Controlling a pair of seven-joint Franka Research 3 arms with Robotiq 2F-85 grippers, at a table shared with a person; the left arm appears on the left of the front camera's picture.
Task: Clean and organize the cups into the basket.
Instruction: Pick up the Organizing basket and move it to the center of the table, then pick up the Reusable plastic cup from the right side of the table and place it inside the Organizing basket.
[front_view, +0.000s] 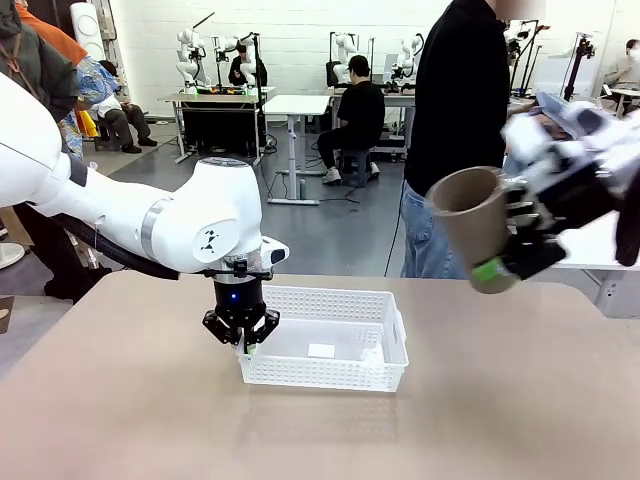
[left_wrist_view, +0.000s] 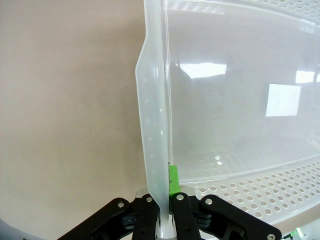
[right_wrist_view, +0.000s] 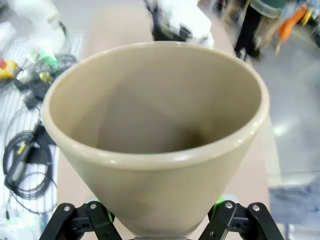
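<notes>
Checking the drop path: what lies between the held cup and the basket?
Nothing; the front view shows a bare stretch of table from cup to basket.

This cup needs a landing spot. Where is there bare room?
The basket is empty inside; its left wall is crowded, clamped by the left gripper. The table in front of it and to its right is bare.
</notes>
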